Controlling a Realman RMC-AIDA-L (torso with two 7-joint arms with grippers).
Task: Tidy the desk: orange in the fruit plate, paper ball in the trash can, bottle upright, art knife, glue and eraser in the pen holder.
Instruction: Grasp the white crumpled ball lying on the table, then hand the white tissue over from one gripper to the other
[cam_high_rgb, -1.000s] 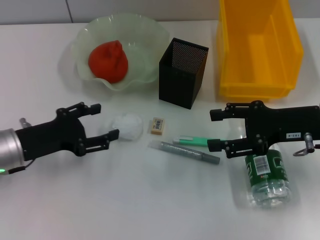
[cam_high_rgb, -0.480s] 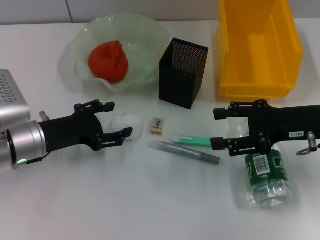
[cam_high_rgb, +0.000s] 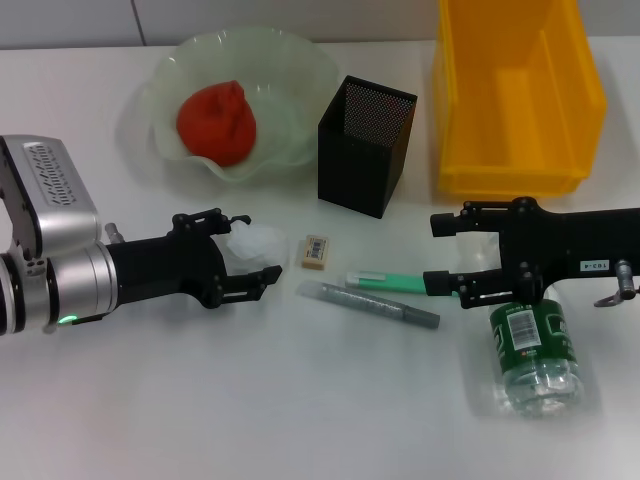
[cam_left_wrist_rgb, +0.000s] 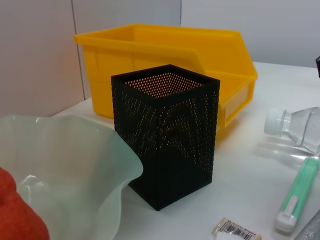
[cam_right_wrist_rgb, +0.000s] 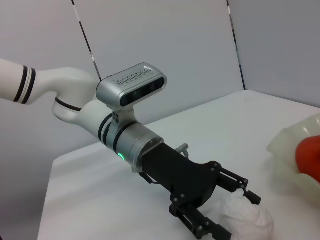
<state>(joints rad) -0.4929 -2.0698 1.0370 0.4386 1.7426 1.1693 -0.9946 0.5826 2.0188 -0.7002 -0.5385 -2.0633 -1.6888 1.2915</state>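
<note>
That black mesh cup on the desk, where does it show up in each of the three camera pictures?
Head view: the pen holder stands at centre top, between the fruit plate and the trash can.
Left wrist view: it fills the middle, in front of the yellow bin.
Right wrist view: not in it.
Shared landmark: the fruit plate's wavy rim, seen in all three.

— What does the left arm (cam_high_rgb: 50, 275) look like?
— Silver cylinder, grey vented box on top, green light, black pincer (cam_high_rgb: 252, 248).
— And the right arm (cam_high_rgb: 590, 255)?
— Black, white label, metal ring at three o'clock.
</note>
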